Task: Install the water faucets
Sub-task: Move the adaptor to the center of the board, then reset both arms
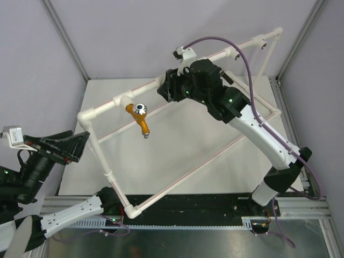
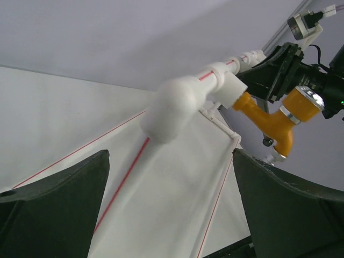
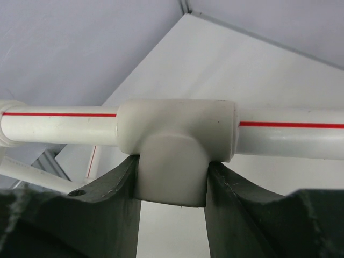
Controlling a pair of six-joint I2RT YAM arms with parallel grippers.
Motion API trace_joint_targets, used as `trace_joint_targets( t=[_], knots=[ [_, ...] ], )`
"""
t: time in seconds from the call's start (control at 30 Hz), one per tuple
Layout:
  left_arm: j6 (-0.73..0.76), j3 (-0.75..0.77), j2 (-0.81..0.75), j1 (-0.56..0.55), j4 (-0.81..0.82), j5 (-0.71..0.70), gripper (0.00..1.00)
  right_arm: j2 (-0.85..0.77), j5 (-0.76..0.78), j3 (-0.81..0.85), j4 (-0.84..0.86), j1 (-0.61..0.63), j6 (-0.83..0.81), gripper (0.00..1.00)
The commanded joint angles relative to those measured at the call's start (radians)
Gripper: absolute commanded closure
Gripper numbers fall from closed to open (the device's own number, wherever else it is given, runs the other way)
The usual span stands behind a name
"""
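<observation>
Pale lavender-grey walls [image 1: 134,32] close you in at the back and on both sides. Bare aluminium posts [image 1: 64,40] run up where the panels meet. Below you lies a matte white tabletop [image 1: 177,140], evenly lit, carrying only soft shadows. Along your near edge there's a black strip [image 1: 199,207], a silver rail [image 1: 70,203] off to the left, then a brushed grey metal sheet [image 1: 188,242] catching a dull sheen.
</observation>
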Motion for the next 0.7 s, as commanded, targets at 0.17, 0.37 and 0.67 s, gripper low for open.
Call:
trace_joint_targets(
  t=[0.17, 0.37, 0.67],
  knots=[
    [0.037, 0.047, -0.012, 0.004, 0.039, -0.106, 0.00, 0.199, 0.495, 0.206, 0.244, -0.123, -0.145, 1.00],
    [0.088, 0.065, -0.017, 0.005, 0.082, -0.133, 0.00, 0.304, 0.521, 0.311, 0.274, -0.112, -0.154, 1.00],
    [0.078, 0.020, -0.002, 0.005, 0.102, -0.104, 0.00, 0.353, 0.647, 0.264, 0.497, -0.075, -0.244, 1.00]
  ],
)
